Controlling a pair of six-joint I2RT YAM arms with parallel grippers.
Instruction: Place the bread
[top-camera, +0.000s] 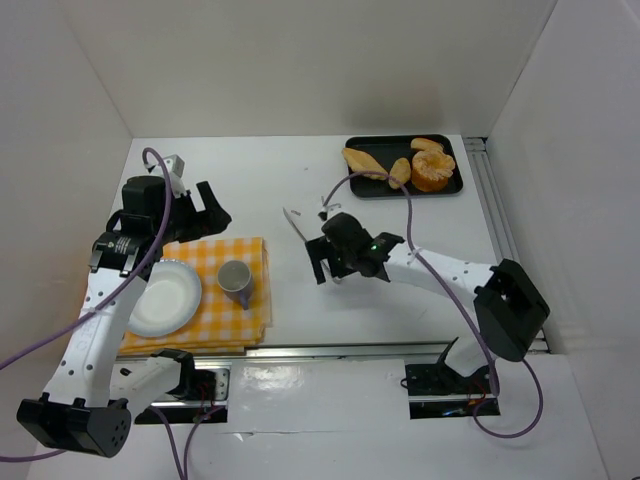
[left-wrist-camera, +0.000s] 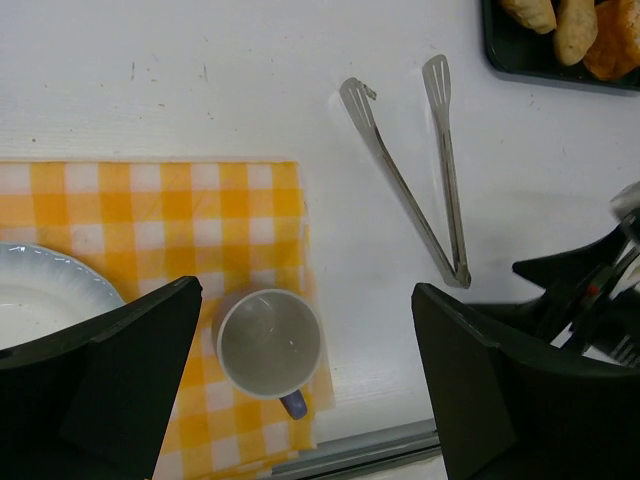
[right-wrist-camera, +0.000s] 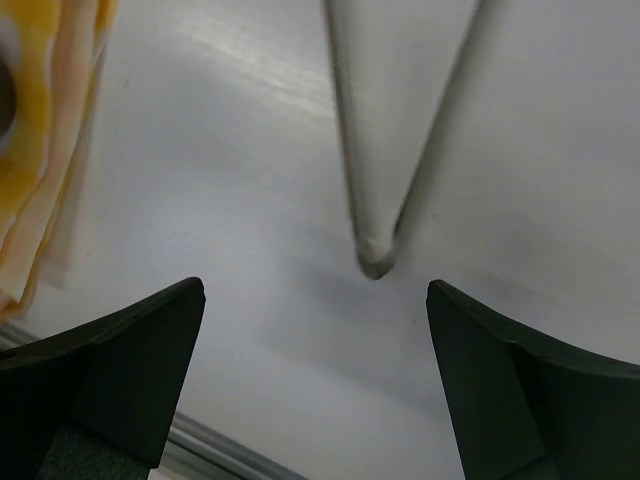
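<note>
The task looks barely begun; the bread (top-camera: 432, 170) lies in several pieces on the black tray (top-camera: 404, 193), well apart from the yellow checked cloth (top-camera: 255, 300), off beyond its far right corner; nothing has been carried over, and the white plate (top-camera: 165, 298) on the cloth is bare, with a grey cup (top-camera: 236, 277) on the cloth beside it. The metal tongs (right-wrist-camera: 372, 245) lie flat on the table to the right of the cloth, untouched; picking them up, taking a piece and setting it down are all, by the look of it, left to do. The right gripper (right-wrist-camera: 315, 290) hangs to the right of the cloth over the tongs' hinged end; its jaws stand wide apart, holding nothing and touching nothing. The left gripper (left-wrist-camera: 307, 290) hovers above the cloth, also spread wide and empty.
</note>
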